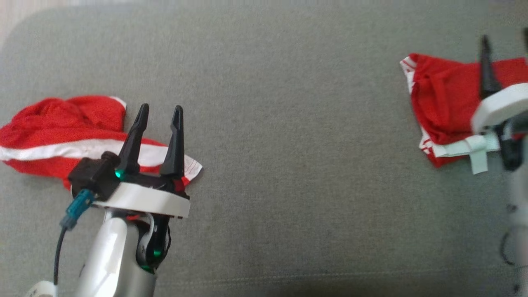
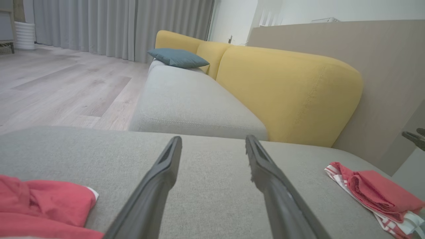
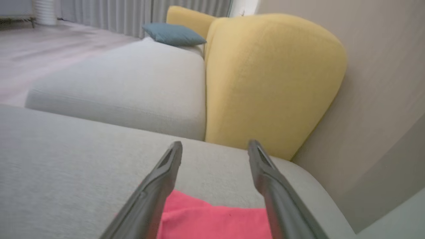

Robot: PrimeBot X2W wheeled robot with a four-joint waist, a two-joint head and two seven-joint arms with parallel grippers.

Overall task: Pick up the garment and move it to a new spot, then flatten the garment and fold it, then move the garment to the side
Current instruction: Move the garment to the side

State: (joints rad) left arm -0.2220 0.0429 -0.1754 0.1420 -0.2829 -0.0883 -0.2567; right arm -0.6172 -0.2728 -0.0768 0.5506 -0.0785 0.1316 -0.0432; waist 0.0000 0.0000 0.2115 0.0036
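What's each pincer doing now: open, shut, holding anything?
Left pincer: open, empty, near left garment.
Right pincer: open, empty, above right garment.

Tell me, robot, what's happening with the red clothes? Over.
Left gripper open, by crumpled red garment. Right gripper open, above folded red garment. Both garments lie on grey cushion.

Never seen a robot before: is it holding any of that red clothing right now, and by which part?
Nothing is held. Both pairs of jaws stand open; the crumpled red-and-white garment and the folded red garment lie ungripped.
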